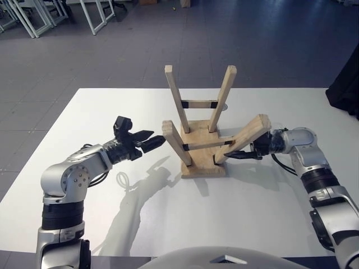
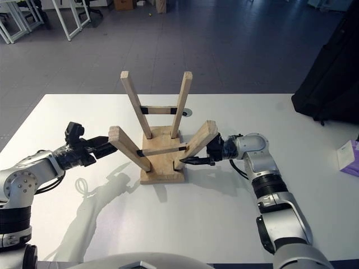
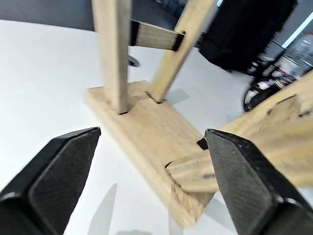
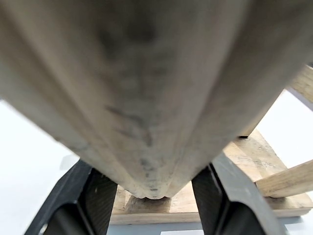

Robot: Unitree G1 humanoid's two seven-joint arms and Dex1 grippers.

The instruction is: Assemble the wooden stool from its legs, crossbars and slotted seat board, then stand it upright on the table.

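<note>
Just ahead of the right gripper's (image 1: 234,153) tips, the seat board (image 1: 205,166) lies flat on the table (image 1: 112,106), with two far legs (image 1: 175,98) upright in it and two near ones splayed, joined by a crossbar (image 1: 205,143). That gripper is clamped low on the right leg (image 1: 249,134); the left gripper (image 1: 157,140), fingers apart, sits just beside the left leg's (image 1: 175,143) top. Levering one leg alone could twist the crossbar out or tip the unheld board.

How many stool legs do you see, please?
4: far left leg and far right leg stand in the seat board; near left leg and near right leg lean outward.
</note>
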